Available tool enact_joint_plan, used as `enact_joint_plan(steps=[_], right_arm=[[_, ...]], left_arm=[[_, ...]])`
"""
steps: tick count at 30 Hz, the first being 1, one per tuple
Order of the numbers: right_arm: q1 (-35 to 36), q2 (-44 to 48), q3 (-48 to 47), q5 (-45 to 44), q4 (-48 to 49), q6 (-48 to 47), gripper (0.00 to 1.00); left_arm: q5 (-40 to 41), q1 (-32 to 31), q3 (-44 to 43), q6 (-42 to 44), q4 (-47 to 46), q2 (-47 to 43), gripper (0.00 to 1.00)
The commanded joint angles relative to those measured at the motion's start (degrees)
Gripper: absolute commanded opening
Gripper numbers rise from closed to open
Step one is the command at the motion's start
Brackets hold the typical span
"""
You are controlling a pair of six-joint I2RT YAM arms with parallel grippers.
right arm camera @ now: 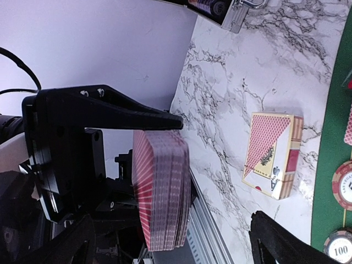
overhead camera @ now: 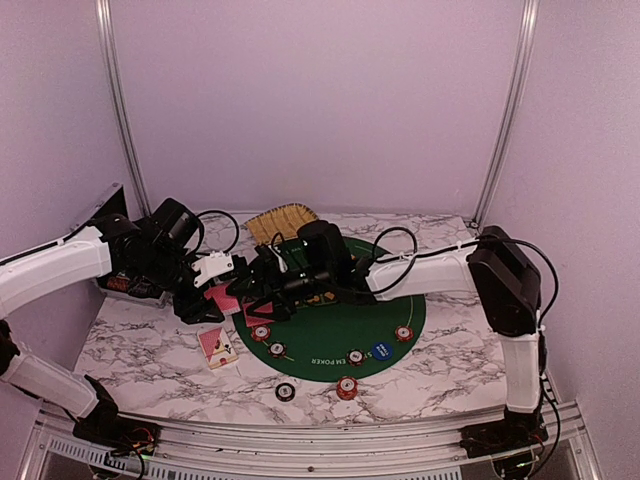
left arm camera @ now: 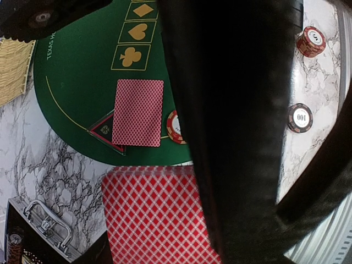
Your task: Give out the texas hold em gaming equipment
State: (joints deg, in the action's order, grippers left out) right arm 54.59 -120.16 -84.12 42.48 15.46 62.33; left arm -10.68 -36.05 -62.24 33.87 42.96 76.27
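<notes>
Playing cards in a red-backed deck sit pinched in the jaws of the left gripper. It holds them over the marble desk, just off the left edge of the green mat. From the left wrist the deck shows its patterned back, and its long axis runs from the wrist out toward the mat. From the right wrist it is seen edge-on, as a thick stack.

The right gripper reaches across the mat, close up to the deck. Its jaws are spread wide, facing the deck's edge and holding nothing.

A single card lies face down near the mat's edge, its long axis roughly in line with the deck's. One corner covers part of the black triangular button, and a striped chip sits just beside the opposite corner.

Other chips and a blue button lie along the mat's near rim. A black chip and a small stack of red chips rest on bare marble nearer the arms.

A card box lies flat on the desk left of the mat. A woven basket sits at the far side, and a metal case is at the left.
</notes>
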Motion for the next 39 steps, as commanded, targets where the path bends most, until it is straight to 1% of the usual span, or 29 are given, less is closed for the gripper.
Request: enact_joint_plan(steps=[1,14,23,30,39], right_arm=[[1.0,-2.3,-3.3,0.9,2.8,1.4,0.95],[2.2,-8.8,-10.7,1.8,5.6,4.5,0.95],[2.6,-12.6,-14.0,2.9,6.8,6.6,0.93],[2.5,-14.6,-16.2,3.2,3.4,5.4,0.88],[0.9,-11.9,-13.0,2.1,-0.7,2.1,0.86]], left_arm=[[-1.6,0.4,-2.3,-0.3,0.9,0.0,0.00],[-2.2,0.4,-2.8,0.1,1.1,-0.1,0.00],[-2.5,0.4,-3.2,0.1,1.2,0.0,0.00],[-2.9,0.4,-3.3,0.4,1.3,-0.6,0.00],[-3.1,0.4,-3.2,0.9,1.6,-1.0,0.00]])
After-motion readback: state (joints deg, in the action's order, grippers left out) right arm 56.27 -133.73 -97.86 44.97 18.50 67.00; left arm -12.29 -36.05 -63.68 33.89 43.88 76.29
